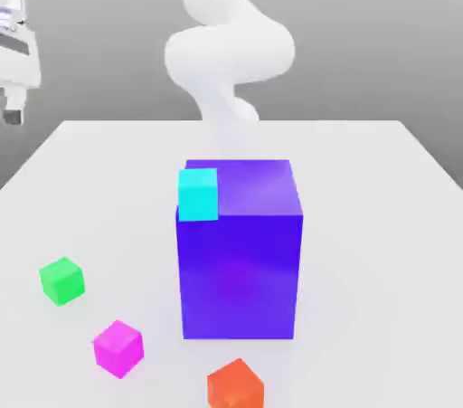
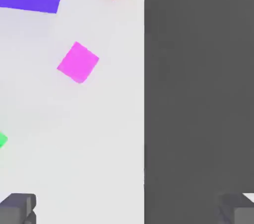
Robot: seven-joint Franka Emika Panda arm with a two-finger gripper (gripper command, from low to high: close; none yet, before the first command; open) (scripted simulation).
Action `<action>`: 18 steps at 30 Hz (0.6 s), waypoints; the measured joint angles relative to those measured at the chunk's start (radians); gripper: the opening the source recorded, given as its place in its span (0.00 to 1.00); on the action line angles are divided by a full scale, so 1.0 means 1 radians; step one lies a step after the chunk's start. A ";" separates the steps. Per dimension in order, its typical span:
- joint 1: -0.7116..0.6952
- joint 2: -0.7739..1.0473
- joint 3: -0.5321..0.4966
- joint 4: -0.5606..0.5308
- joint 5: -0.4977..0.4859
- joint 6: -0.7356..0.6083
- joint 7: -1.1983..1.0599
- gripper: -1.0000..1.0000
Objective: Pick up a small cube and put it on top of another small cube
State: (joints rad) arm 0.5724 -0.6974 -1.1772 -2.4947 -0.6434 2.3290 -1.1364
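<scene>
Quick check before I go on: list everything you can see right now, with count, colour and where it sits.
small magenta-pink cube: one, magenta-pink, on the table near the front, between the green and orange cubes.
small bright green cube: one, bright green, on the table toward the exterior view's left.
small orange cube: one, orange, at the table's front edge, below the big block.
small cyan cube: one, cyan, on top of the big block, at its front corner on the exterior view's left.
big blue-purple block: one, blue-purple, mid-table.
table: one, white.
arm: one, white, rising behind the block.
claw: one, open, high at the exterior view's left edge, holding nothing.
</scene>
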 joint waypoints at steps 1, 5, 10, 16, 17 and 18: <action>0.054 0.025 -0.054 -0.004 -0.019 0.020 -0.042 0.50; 0.330 0.106 -0.309 -0.013 -0.113 0.094 -0.181 0.50; 0.742 0.063 -0.656 0.001 -0.355 0.106 -0.246 0.50; 1.023 -0.090 -0.962 0.073 -0.637 0.142 -0.139 0.00; 1.023 -0.090 -0.962 0.073 -0.637 0.142 -0.139 0.00; 1.023 -0.090 -0.962 0.073 -0.637 0.141 -0.138 0.00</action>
State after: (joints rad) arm 1.5952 -0.7870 -2.1389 -2.4221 -1.2809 2.4704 -1.2745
